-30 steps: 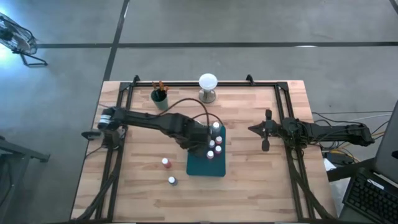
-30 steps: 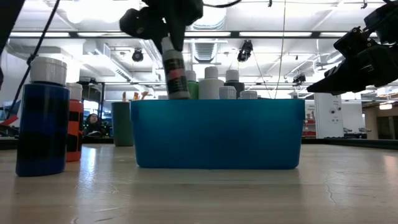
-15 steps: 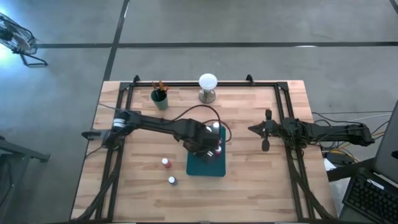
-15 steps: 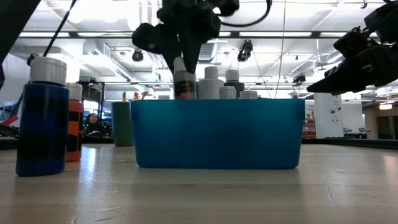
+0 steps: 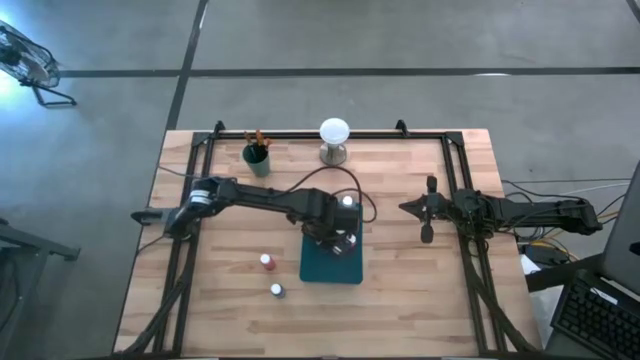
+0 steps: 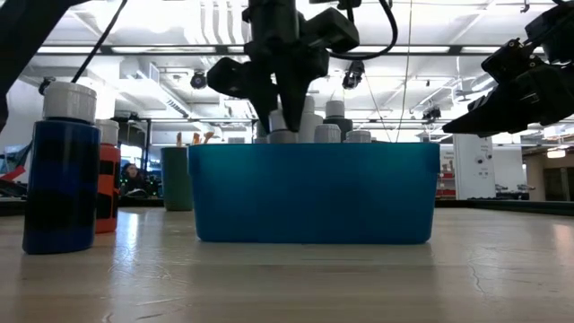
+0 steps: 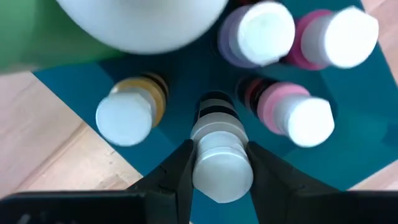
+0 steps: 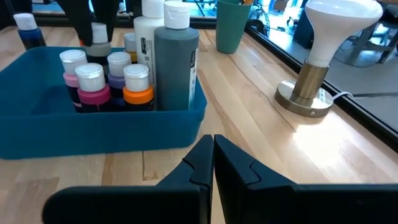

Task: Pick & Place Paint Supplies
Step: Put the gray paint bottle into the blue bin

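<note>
My left gripper (image 7: 221, 177) reaches down into the teal tray (image 5: 345, 268) and is shut on a small white-capped paint bottle (image 7: 217, 124) with a dark label. The bottle stands upright among several other capped bottles (image 8: 109, 78). In the low view the left gripper (image 6: 285, 112) hangs just over the tray wall (image 6: 314, 193). A red bottle (image 5: 267, 262) and a blue bottle (image 5: 276, 290) stand on the table left of the tray. Brushes sit upright in a green cup (image 5: 257, 158). My right gripper (image 5: 428, 212) waits shut, well right of the tray. My left gripper pinches the bottle's white cap (image 7: 222, 163) between its two fingers (image 7: 179, 177), coming from above and pointing down. The bottle is upright inside the tray. The tray wall hides whether its base is on the tray floor.
A white ball lamp on a metal base (image 5: 334, 140) stands at the far edge, right of the cup. Larger grey and white bottles (image 8: 176, 59) fill the tray's far end. Bare wood lies between the tray and my right gripper (image 8: 213, 152).
My left gripper has moved down and a little toward the table's right, lowering the held bottle from above the tray rim into the tray among the other bottles. It has stayed shut on the cap, and the bottle has stayed upright.
</note>
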### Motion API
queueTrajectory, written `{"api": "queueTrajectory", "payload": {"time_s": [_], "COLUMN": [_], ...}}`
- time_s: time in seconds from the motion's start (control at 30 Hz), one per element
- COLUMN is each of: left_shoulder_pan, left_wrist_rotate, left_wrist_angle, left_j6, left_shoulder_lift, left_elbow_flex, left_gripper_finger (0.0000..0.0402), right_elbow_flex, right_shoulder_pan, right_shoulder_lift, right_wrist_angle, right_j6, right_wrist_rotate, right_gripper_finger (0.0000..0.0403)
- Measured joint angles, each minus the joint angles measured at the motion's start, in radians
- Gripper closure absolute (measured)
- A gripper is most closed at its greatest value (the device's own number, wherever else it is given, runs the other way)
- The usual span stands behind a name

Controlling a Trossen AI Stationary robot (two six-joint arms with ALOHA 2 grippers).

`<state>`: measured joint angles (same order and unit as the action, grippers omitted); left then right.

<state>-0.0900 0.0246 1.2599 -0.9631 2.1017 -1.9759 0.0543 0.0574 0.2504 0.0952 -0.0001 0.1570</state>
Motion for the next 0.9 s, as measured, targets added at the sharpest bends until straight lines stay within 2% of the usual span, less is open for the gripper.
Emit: {"api": "queueTrajectory", "payload": {"time_s": [0.27, 0.73, 0.9], "left_shoulder_pan": [0.018, 0.047, 0.049], "left_wrist_rotate": [-0.019, 0.011, 0.013], "left_wrist_angle": [-0.032, -0.035, -0.047], "left_j6": [0.001, 0.05, 0.05], "left_shoulder_lift": [0.009, 0.05, 0.051], "left_elbow_flex": [0.001, 0.002, 0.002], "left_gripper_finger": [0.0279, 0.0279, 0.0262], "right_elbow_flex": [0.0, 0.0, 0.0], "right_shoulder_pan": [0.0, 0.0, 0.0], "right_shoulder_lift": [0.0, 0.0, 0.0], "right_wrist_angle": [0.0, 0.0, 0.0], "right_j6": [-0.002, -0.006, 0.005], "right_wrist_rotate": [0.0, 0.0, 0.0], "right_gripper_finger": [0.0394, 0.0394, 0.0394]}}
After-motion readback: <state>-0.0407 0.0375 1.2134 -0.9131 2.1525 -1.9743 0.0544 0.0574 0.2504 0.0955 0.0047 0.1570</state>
